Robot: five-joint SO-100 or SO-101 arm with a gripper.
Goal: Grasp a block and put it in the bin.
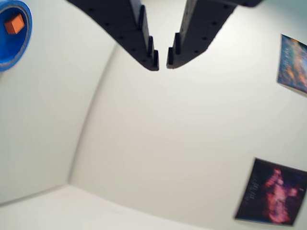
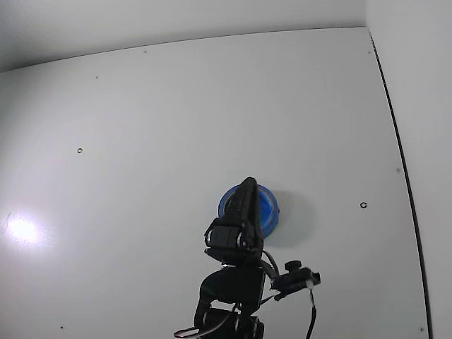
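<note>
— One block (image 1: 14, 23), and we see it already inside the bin (image 1: 18, 40): in the wrist view the small orange-red cube lies on the blue floor of the bowl, at the top left corner of the picture.

— Yes. And our gripper (image 1: 162, 57)? We see two black fingers coming from the top edge, the tips nearly together with only a thin gap, and nothing is between them.

— So it holds nothing. It points away from the bin, toward the white wall with two dark posters (image 1: 272, 193).

— In the fixed view the arm (image 2: 240, 226) stands over the blue bin (image 2: 270, 208) and covers the middle of it, so there we cannot see the cube.

— Then we judge that the placing step is done and we are at the end of the task. No other block shows on the white table (image 2: 141, 141).

— What does the next move call for?

— Little, we think. The arm needs only to fold back to rest without touching the rim of the bowl, because a push could shift it or tip the cube out.
</note>
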